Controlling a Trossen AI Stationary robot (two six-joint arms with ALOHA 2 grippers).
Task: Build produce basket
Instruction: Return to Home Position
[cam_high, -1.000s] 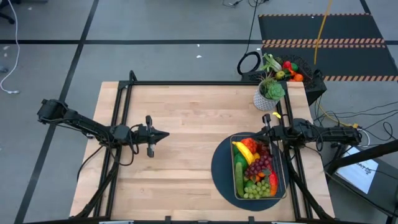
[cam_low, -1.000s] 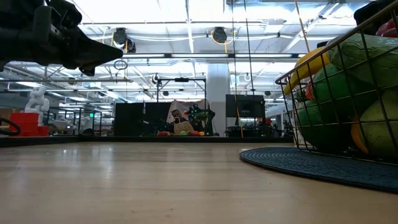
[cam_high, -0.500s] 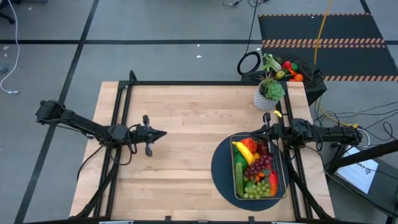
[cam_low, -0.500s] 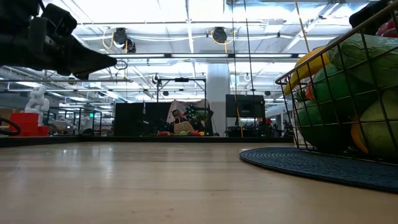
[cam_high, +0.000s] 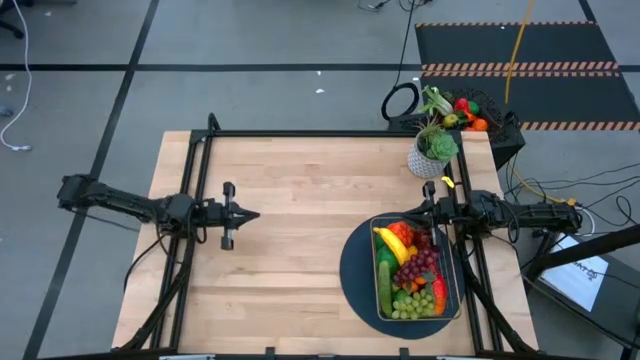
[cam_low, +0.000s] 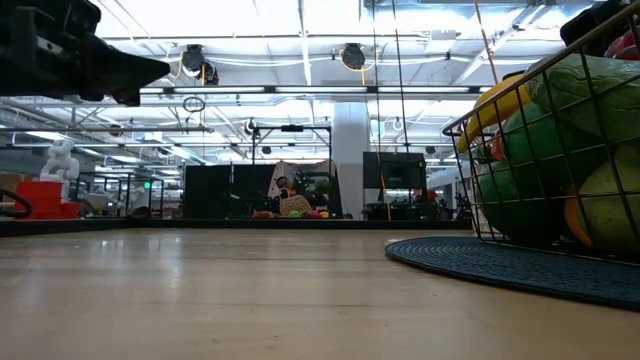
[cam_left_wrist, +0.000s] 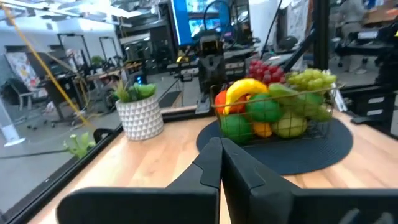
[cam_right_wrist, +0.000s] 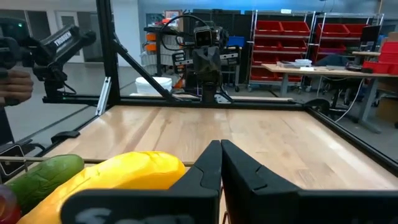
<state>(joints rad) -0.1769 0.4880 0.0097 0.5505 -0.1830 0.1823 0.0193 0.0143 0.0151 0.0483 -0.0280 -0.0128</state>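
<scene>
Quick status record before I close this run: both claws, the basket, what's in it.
left claw: shut, empty, raised over the bare table, left of centre, apart from the basket
right claw: shut, empty, at the basket's end nearest the potted plant, just above the banana
basket: on the dark round mat, right side of the table
contents: banana, purple grapes, green grapes and other pieces, all inside the basket
</scene>
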